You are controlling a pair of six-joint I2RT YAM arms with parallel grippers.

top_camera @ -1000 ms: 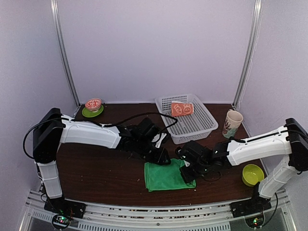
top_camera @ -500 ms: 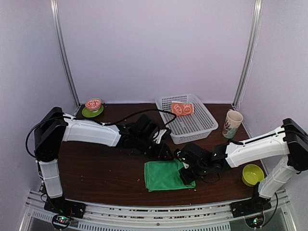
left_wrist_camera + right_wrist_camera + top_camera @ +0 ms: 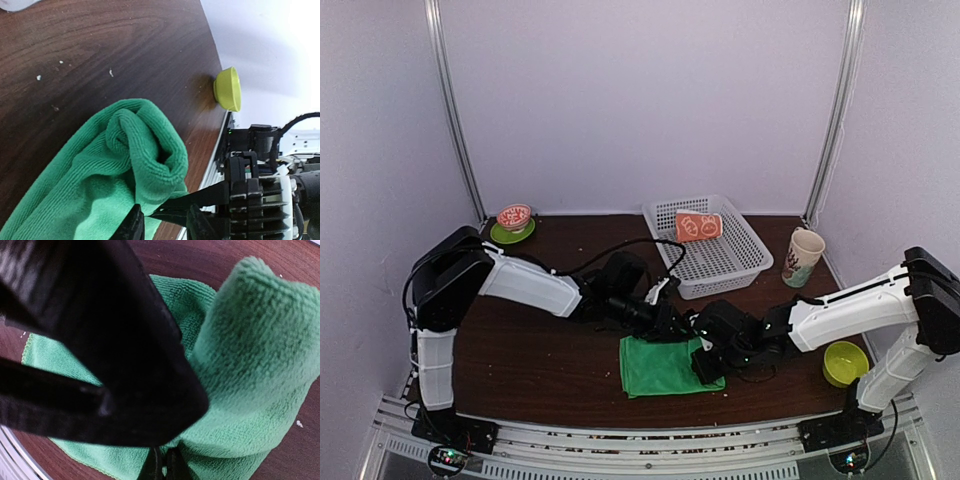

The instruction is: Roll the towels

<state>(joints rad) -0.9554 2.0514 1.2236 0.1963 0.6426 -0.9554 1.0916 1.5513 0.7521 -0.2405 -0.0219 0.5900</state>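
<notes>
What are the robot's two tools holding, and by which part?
The left tool holds nothing, and the right tool pinches the green towel by its lifted, curled-over edge.

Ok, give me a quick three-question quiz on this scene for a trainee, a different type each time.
1. True or false: the orange towel lies rolled up inside the white basket.
2. Multiple choice: what is the right end effector pinching? A. the green towel B. the orange towel C. the white basket
3. Short answer: in the top view, what stands on the table just right of the white basket?

Key: 1 true. 2 A. 3 the mug.
</notes>
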